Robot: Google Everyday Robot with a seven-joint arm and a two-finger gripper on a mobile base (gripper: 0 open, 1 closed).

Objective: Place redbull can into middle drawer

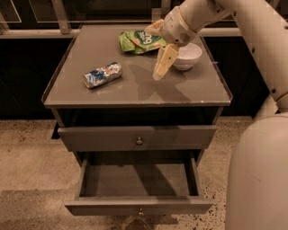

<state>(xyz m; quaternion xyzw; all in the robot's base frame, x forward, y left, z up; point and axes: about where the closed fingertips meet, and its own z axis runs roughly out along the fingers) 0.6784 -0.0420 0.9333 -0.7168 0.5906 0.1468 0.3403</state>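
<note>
The gripper (157,51) hangs above the surface (193,92) in the upper right of the frame, just beside the bowl (188,55) and snack bag (140,41), its fingers spread and holding nothing. The can (102,75) lies on its side toward the surface's left edge, with bare surface between it and the gripper. At the bottom of the frame, the middle drawer (139,206) stands pulled out.

This looks like an indoor workplace or test room rather than a home, though which kind cannot be told. A plain boxy grey cabinet (135,92) with small round metal knobs stands on a hard speckled beige floor (27,148), which spreads from six to nine o'clock of it. At twelve o'clock, behind it, run dark panels in pale frames (27,13). On the cabinet top lie a crumpled green snack bag (140,41), a small white bowl (189,54) and a slim silver-and-blue redbull can (102,75). The pale robot gripper (161,63) hangs over the top at about two o'clock, just beside the bowl.
</note>
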